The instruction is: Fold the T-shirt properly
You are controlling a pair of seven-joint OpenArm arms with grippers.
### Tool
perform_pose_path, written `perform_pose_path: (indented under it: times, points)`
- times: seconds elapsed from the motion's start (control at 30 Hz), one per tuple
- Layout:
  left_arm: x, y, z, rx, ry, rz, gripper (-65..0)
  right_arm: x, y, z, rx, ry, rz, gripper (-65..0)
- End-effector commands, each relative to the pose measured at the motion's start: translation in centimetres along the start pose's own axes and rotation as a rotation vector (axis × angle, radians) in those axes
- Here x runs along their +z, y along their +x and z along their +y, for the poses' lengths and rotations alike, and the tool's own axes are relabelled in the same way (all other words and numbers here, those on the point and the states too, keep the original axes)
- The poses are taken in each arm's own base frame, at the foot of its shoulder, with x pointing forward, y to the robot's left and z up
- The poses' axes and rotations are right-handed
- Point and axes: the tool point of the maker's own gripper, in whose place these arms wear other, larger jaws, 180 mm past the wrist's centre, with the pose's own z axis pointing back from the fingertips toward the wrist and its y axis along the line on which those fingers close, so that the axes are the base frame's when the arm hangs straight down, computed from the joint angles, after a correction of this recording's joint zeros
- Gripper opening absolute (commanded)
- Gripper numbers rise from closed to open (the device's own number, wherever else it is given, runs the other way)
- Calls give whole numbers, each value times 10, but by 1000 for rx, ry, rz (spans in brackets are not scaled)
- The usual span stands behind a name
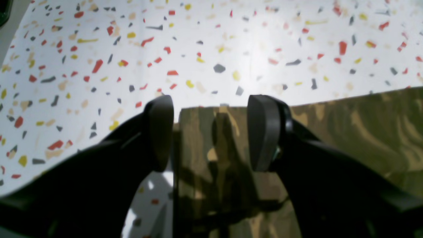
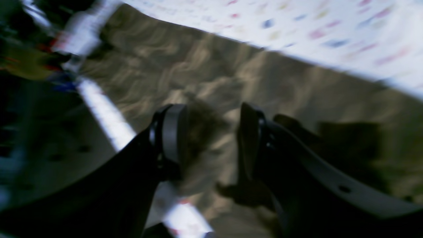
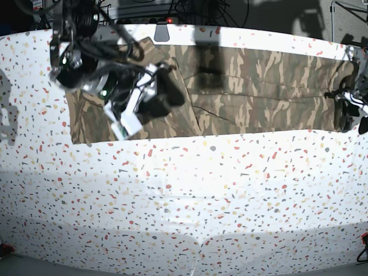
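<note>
The camouflage T-shirt (image 3: 259, 92) lies as a long flat band across the far part of the table. In the base view my right gripper (image 3: 165, 96) hovers over the shirt's left part. The right wrist view is blurred; it shows that gripper (image 2: 211, 142) open, its jaws apart over rumpled cloth (image 2: 211, 86), with nothing held. My left gripper (image 3: 348, 118) is at the shirt's right end. In the left wrist view it (image 1: 211, 132) stands open, straddling a straight edge of the shirt (image 1: 357, 125) that lies flat under it.
The speckled white table (image 3: 184, 195) stretches wide in front of the shirt. Cables and dark equipment (image 3: 167, 11) line the far edge behind it. The right arm's body (image 3: 75, 52) hangs over the shirt's far left corner.
</note>
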Motion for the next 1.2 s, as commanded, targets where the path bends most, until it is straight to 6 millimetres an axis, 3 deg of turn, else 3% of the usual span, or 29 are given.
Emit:
perform_pose_path:
  times: [0.0, 0.1, 0.3, 0.43, 0.53, 0.77, 0.93, 1.17]
  points:
    - [3, 21, 12, 3, 20, -50, -307, 2, 13, -3, 45, -13, -20, -383]
    - [12, 24, 28, 82, 51, -40, -307, 2, 9, -17, 90, -68, 45, -383]
    - [28, 19, 59, 200, 111, -14, -307, 3, 8, -17, 91, -71, 49, -383]
    - [27, -10, 55, 261, 34, 41, -307, 3, 8, -17, 91, -71, 48, -383]
    - [27, -33, 63, 301, 30, 81, -307, 3, 8, -17, 91, -71, 49, -383]
    - [25, -50, 82, 430, -2, 128, -334, 3, 8, -17, 91, -71, 49, -383]
    - [17, -72, 81, 530, -12, 216, -346, 3, 8, -17, 91, -71, 49, -383]
    - [17, -76, 61, 638, -107, 281, -346, 3, 8, -17, 91, -72, 48, -383]
